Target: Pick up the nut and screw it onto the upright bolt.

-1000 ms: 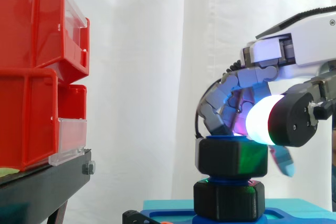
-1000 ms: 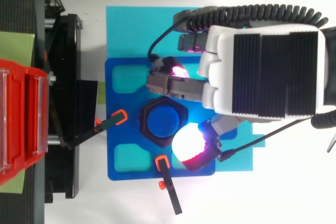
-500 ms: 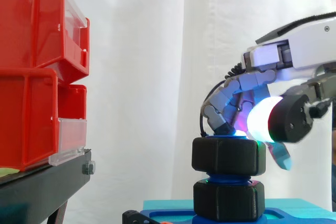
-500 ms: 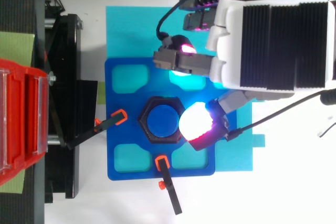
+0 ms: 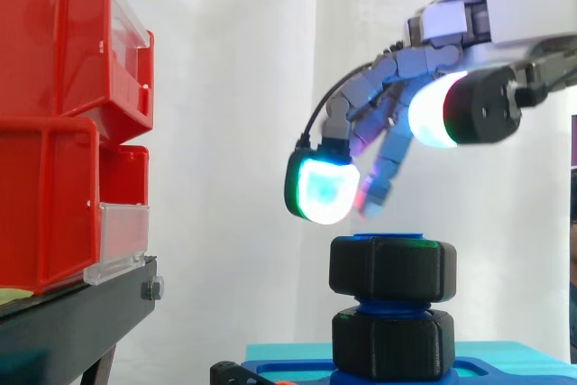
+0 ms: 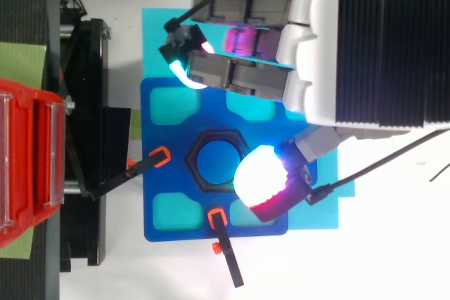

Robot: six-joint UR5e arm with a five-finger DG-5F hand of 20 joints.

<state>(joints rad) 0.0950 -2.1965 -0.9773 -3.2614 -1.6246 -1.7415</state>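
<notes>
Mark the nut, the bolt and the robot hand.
nut (image 5: pixel 392 268), side view, black side face
bolt (image 6: pixel 219 164), top view, blue top end
robot hand (image 6: pixel 358 47), top view, ribbed black back

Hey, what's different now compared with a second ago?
The hand has let go of the nut and risen clear above it, fingers opening out. The nut stayed on the upright bolt; red bins and blue base unmoved.

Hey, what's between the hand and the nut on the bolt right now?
Nothing: the side view shows a bare gap between the hand and the nut, white curtain behind.
</notes>
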